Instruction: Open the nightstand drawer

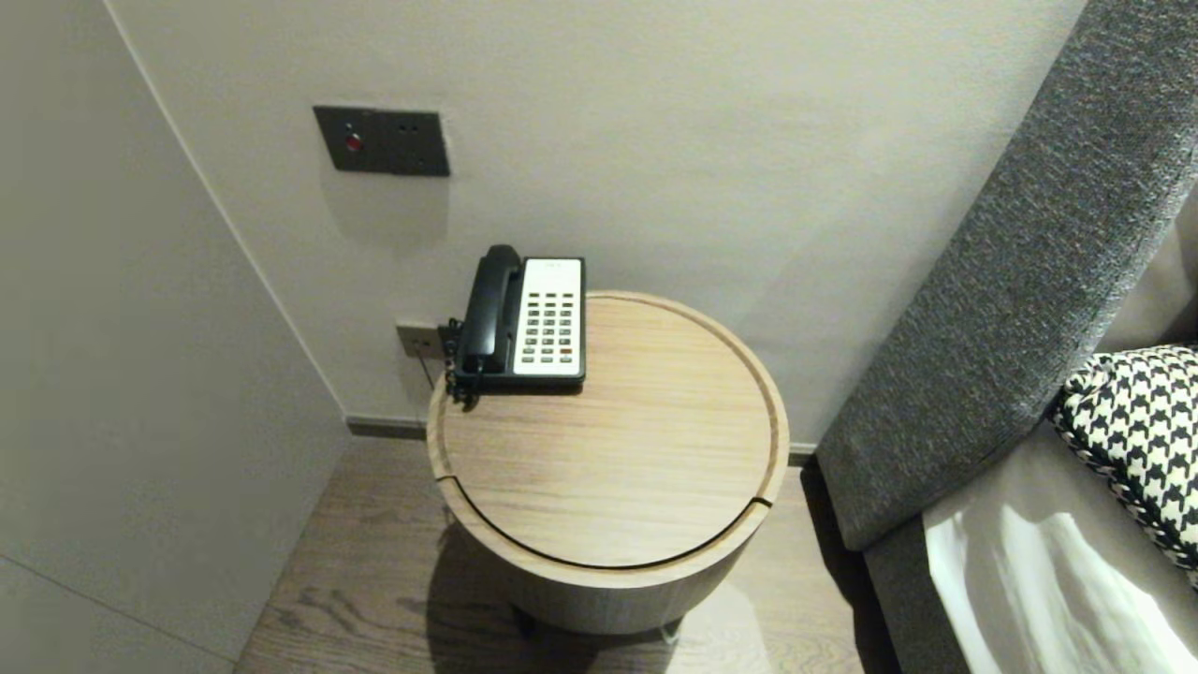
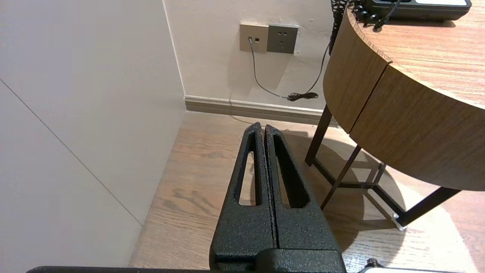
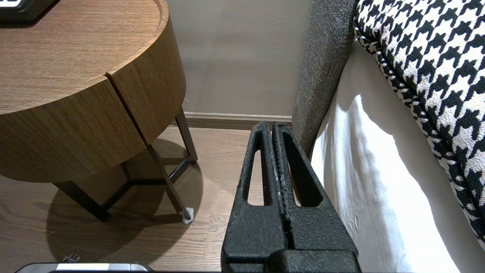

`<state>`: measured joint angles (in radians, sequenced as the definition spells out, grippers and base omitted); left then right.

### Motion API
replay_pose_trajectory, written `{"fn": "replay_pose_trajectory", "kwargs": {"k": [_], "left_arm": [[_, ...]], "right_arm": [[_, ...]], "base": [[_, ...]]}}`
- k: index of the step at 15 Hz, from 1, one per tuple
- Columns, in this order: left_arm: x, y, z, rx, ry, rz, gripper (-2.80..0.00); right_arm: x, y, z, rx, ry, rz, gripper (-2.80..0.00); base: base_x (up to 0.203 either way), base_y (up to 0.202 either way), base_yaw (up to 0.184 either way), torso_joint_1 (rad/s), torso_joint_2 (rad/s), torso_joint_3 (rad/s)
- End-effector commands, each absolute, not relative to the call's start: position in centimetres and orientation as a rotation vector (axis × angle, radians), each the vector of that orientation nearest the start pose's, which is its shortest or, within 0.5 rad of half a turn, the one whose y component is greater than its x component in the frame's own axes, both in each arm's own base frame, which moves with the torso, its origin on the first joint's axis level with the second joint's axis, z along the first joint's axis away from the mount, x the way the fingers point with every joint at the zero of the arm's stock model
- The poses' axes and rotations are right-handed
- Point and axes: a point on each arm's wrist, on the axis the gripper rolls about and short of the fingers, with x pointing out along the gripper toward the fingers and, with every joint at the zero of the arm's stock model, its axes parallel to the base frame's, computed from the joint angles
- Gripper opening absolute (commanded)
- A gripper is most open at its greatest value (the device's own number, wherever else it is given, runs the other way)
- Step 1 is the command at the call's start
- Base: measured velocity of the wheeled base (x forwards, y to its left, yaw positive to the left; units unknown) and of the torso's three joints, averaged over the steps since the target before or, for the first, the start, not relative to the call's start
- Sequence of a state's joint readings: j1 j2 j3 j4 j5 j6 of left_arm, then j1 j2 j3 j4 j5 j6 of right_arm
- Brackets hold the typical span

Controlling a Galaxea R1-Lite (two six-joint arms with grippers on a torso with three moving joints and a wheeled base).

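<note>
My head camera looks down on the bedside table (image 1: 608,487), left wrist view low at its left, right wrist view low by the bed (image 3: 379,170), table shared

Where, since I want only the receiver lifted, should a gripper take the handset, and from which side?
Probably the handset at its slim middle, from above, straddling its width: it lies flat just left of the keypad, with its bulkier ends seated low.
</note>
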<state>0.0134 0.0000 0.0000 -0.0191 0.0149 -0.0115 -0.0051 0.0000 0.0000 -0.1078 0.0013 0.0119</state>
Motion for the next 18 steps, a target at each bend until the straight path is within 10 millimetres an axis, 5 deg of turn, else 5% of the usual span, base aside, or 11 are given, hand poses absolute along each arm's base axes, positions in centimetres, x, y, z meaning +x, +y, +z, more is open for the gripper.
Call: {"fn": "replay_pose_trajectory", "kwargs": {"k": [1, 18], "left_arm": [[-2.32, 0.00, 7.74, -0.012, -0.025, 0.029, -2.80], [-2.55, -0.01, 7.89, 0.015, 0.025, 0.027, -2.80]], "right_arm": [[-2.02, 0.01, 7.55, 0.012, -0.069, -0.003, -2.80], [-2.02, 0.01, 7.55, 0.012, -0.069, -0.003, -2.80]], "base": [[0.000, 0.000, 0.000, 0.000, 0.00, 0.000], [0.000, 0.000, 0.000, 0.000, 0.00, 0.000]]}}
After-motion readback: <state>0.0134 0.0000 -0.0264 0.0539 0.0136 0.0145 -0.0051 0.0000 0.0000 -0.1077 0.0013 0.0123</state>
